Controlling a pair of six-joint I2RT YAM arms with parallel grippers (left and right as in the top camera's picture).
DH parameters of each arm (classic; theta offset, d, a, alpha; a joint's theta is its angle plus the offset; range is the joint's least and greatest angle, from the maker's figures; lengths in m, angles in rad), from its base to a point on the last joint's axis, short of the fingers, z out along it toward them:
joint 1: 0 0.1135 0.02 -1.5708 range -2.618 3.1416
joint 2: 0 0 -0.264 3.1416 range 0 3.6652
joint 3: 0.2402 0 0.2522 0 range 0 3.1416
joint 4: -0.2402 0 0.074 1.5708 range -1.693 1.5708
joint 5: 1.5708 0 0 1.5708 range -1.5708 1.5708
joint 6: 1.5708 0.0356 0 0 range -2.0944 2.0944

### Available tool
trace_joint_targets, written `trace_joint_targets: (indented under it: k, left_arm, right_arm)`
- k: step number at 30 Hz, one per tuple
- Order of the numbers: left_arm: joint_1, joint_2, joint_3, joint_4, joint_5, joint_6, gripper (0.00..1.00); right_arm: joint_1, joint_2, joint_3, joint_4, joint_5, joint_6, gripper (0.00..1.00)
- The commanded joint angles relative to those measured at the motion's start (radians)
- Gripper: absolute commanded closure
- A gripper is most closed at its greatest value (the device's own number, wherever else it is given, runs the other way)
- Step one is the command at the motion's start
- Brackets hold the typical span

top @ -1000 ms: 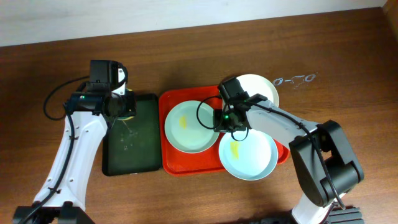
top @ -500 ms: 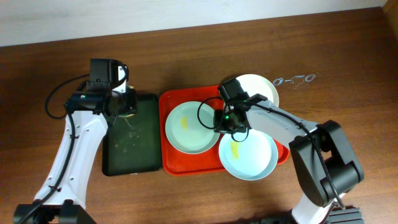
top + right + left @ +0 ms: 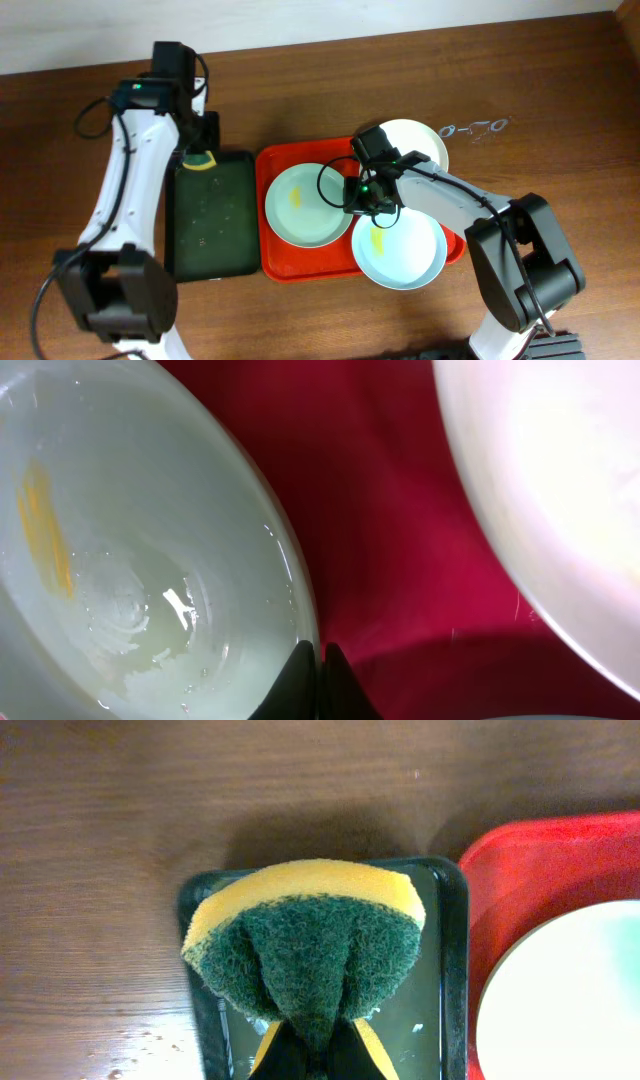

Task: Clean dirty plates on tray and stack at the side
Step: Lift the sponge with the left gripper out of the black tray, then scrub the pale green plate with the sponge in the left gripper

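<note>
The red tray holds a mint plate with a yellow smear at its left, a second mint plate with a yellow smear at front right, and a cream-white plate at back right. My right gripper is shut on the right rim of the left mint plate; its tips pinch the rim, with red tray beside. My left gripper is shut on a green and yellow sponge, held above the far end of the dark green tray.
The dark green tray's rim lies next to the red tray. Drops of water spot the wood left of it. A small wire-like object lies on the table at back right.
My left arm has swung toward the far end of the green tray, carrying the sponge. The right gripper and the plates have not moved.
</note>
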Motion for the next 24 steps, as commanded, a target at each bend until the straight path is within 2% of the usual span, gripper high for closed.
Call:
trace_joint_targets:
  k: [1,5,9,12,24]
  left_arm:
    - [-0.058,0.081,0.020,-0.010,0.100,0.012,1.00]
    - [-0.148,0.099,-0.004,-0.009,0.106,0.011,1.00]
    - [-0.237,0.099,-0.023,0.003,0.106,-0.095,1.00]
    - [-0.285,0.099,-0.047,0.030,0.106,-0.097,1.00]
    - [-0.292,0.101,-0.238,0.216,0.117,-0.092,1.00]
  right_arm:
    - [-0.003,0.009,-0.005,0.000,-0.002,0.001,0.96]
    - [-0.003,0.009,-0.005,0.010,-0.002,0.001,0.96]
    - [-0.003,0.009,-0.005,0.008,-0.002,0.001,0.96]
    - [-0.003,0.009,-0.005,0.008,-0.002,0.001,0.96]
    - [-0.003,0.009,-0.005,0.008,-0.002,-0.004,0.96]
